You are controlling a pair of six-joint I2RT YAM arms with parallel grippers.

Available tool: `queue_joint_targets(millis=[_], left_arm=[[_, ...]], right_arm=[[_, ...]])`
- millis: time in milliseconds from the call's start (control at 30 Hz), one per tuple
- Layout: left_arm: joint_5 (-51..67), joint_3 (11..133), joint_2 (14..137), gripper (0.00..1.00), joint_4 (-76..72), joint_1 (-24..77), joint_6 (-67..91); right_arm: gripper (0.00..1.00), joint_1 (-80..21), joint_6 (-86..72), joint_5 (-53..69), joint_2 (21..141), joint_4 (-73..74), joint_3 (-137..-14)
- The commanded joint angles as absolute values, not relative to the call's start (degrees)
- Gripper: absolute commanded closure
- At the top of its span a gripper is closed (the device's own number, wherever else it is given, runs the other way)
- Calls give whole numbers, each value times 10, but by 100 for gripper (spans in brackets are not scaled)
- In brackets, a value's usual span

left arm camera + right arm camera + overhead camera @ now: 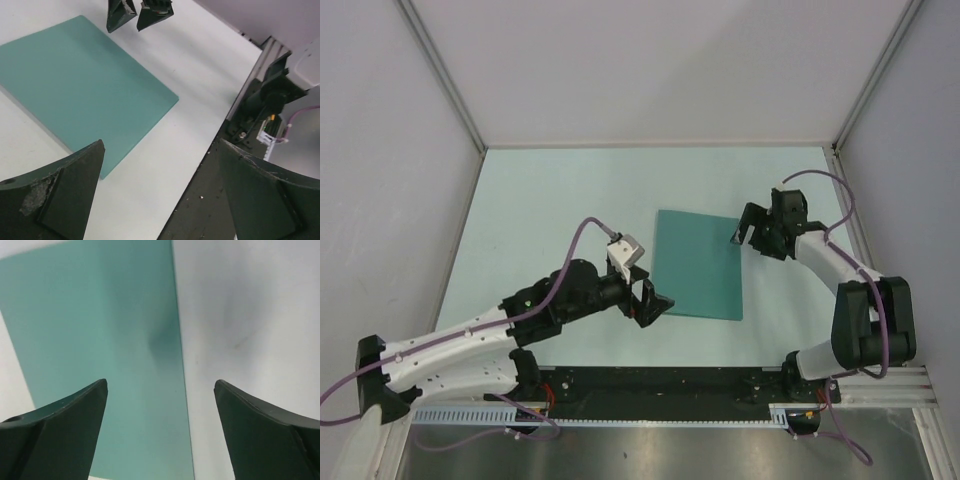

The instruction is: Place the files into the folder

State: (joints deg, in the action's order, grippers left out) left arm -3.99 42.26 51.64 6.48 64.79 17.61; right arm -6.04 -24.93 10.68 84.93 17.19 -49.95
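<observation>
The teal-green folder (698, 263) lies flat and shut in the middle of the pale table. It also shows in the left wrist view (75, 85) and the right wrist view (100, 340). No white paper files show in any view. My left gripper (655, 308) is open and empty at the folder's near left corner, high over the table; its own view (161, 145) shows the folder's near corner between the fingers. My right gripper (745, 232) is open and empty over the folder's far right edge, which runs between its fingers (160, 382). Its fingertips (137, 15) show in the left wrist view.
A black mounting rail (660, 385) runs along the table's near edge, also seen in the left wrist view (210, 200). The right arm's base (270, 95) stands on it. Grey walls with metal posts (440, 75) close the table on three sides.
</observation>
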Motion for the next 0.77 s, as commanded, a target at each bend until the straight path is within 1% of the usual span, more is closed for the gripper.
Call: queue_joint_targets(millis=[0, 33, 167, 267, 300, 367, 433, 467, 500, 567, 600, 633, 733], left_arm=[[39, 477, 495, 0, 74, 610, 199], [40, 488, 496, 1, 91, 596, 200], [47, 521, 507, 0, 111, 567, 210], [68, 528, 501, 0, 101, 545, 237], [69, 539, 495, 1, 101, 541, 248], [71, 558, 489, 1, 115, 532, 249], [62, 601, 484, 0, 147, 529, 237], [60, 616, 483, 1, 157, 528, 232], [56, 640, 482, 0, 164, 527, 222], [47, 657, 473, 1, 181, 527, 213], [44, 666, 471, 0, 185, 526, 213], [38, 669, 466, 0, 185, 526, 213], [17, 667, 452, 0, 185, 526, 221]], right_arm=[[2, -98, -212, -78, 767, 280, -555], [0, -101, -210, -88, 742, 293, -558], [0, -127, -222, -85, 692, 315, -568], [0, -196, -228, -122, 638, 331, -577], [0, -230, -229, -128, 623, 337, -581], [0, -260, -236, -125, 581, 349, -583], [0, -297, -243, -128, 514, 356, -583], [0, -304, -246, -127, 491, 356, -583], [0, -309, -250, -129, 438, 355, -583], [0, -313, -263, -128, 388, 350, -583], [0, -314, -249, -110, 348, 337, -569], [0, -314, -246, -97, 334, 312, -567], [0, -314, -242, -96, 327, 306, -574]])
